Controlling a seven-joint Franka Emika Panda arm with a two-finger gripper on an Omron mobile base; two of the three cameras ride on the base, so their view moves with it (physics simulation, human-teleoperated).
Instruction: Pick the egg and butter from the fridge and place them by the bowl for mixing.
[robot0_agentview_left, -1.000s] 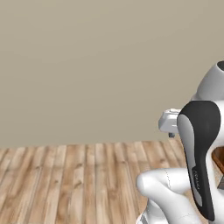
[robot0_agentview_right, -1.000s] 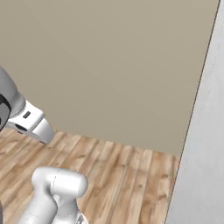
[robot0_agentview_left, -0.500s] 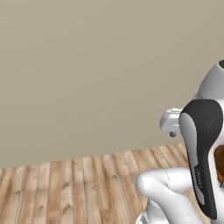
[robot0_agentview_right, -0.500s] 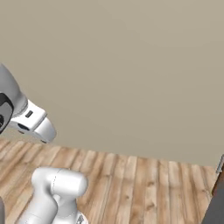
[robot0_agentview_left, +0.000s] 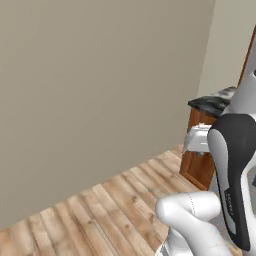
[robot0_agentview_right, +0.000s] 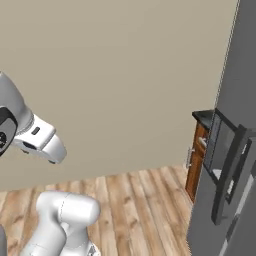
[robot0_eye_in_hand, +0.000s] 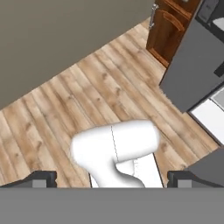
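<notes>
The fridge (robot0_agentview_right: 241, 75) stands as a tall grey body at the right edge of the right base view, with a recessed panel and a dark vertical handle (robot0_agentview_right: 226, 180) on its front. Its grey side (robot0_eye_in_hand: 192, 65) also shows at the upper right of the hand view. My gripper (robot0_eye_in_hand: 111, 179) is open, its two dark fingertips (robot0_eye_in_hand: 40, 178) far apart with nothing between them, looking down at the wooden floor. The egg, the butter and the bowl are out of view.
A brown wooden cabinet (robot0_agentview_left: 199, 167) with a dark counter top stands against the far wall, next to the fridge (robot0_agentview_right: 198, 160). A plain beige wall (robot0_agentview_left: 100, 75) runs along the left. Wooden plank floor (robot0_agentview_left: 115, 200) lies between me and the cabinet.
The whole picture has shifted as the base turns: the cabinet and the fridge front have come into view on the right. The gripper stays open and empty.
</notes>
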